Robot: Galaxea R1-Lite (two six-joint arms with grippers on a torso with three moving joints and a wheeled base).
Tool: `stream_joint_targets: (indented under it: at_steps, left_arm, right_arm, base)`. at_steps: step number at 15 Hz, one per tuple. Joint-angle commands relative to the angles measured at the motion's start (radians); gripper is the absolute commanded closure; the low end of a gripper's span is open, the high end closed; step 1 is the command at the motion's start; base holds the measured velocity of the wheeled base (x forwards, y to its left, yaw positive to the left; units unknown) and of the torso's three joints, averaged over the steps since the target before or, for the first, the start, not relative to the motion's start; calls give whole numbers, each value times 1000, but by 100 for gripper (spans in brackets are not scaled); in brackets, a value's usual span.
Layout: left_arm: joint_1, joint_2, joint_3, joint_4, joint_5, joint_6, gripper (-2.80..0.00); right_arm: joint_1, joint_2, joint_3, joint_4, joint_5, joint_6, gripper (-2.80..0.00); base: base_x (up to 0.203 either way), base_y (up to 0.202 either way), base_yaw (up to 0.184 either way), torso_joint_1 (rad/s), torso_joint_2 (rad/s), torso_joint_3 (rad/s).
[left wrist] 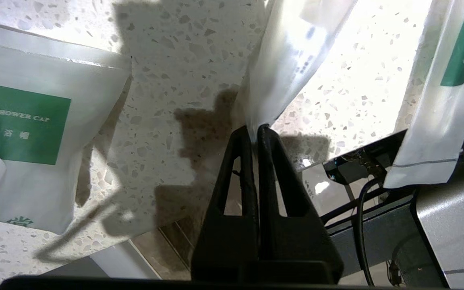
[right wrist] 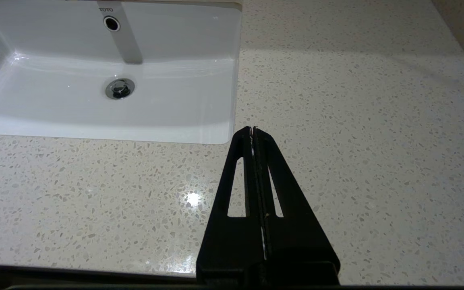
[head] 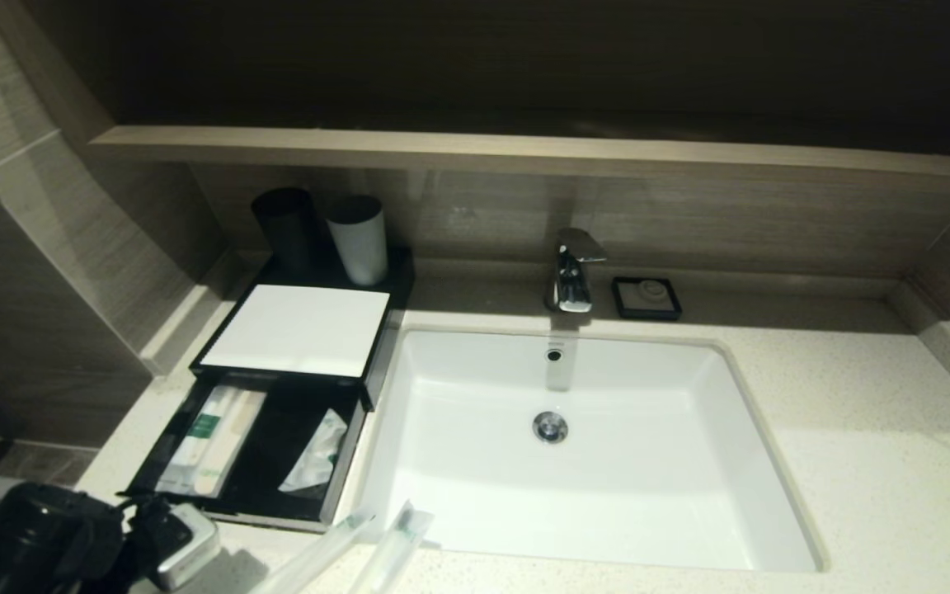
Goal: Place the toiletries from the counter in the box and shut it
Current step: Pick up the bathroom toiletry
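Observation:
The black box (head: 293, 330) with a white top panel stands left of the basin, and its front drawer (head: 343, 462) is pulled out. Long sachets (head: 213, 437) and a crumpled white packet (head: 315, 454) lie in the drawer. My left gripper (left wrist: 255, 128) is shut on the end of a clear sachet (left wrist: 292, 56) at the counter's front edge. A second sachet (left wrist: 449, 100) with a green label hangs beside it. Both sachets (head: 322, 553) (head: 397, 540) show at the bottom of the head view. A white shower cap packet (left wrist: 26, 125) with a green square label lies on the speckled counter (left wrist: 183, 60).
My right gripper (right wrist: 253, 128) is shut and empty over the counter (right wrist: 357, 141) right of the basin (right wrist: 95, 112). A black cup (head: 285, 227) and a white cup (head: 358, 238) stand on the back of the box. The faucet (head: 574, 272) and a black soap dish (head: 646, 297) are at the back.

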Motion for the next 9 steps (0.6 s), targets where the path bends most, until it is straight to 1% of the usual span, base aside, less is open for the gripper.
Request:
stream_joint_targets:
  at_steps: [1,6,9]
  left_arm:
    - [0,-39,8,0,0,1,0]
    - [-1,-167,0,35,-2,-2,0]
    - [-2,-209,-16,38,-5,-2,0]
  right_arm:
    - [0,1,0,0,0,0,0]
    - [0,1,0,0,0,0,0]
    - [0,1,0,0,0,0,0]
  base:
    - [0,0,0,0,0,0]
    - [0,0,0,0,0,0]
    - [0,0,0,0,0,0]
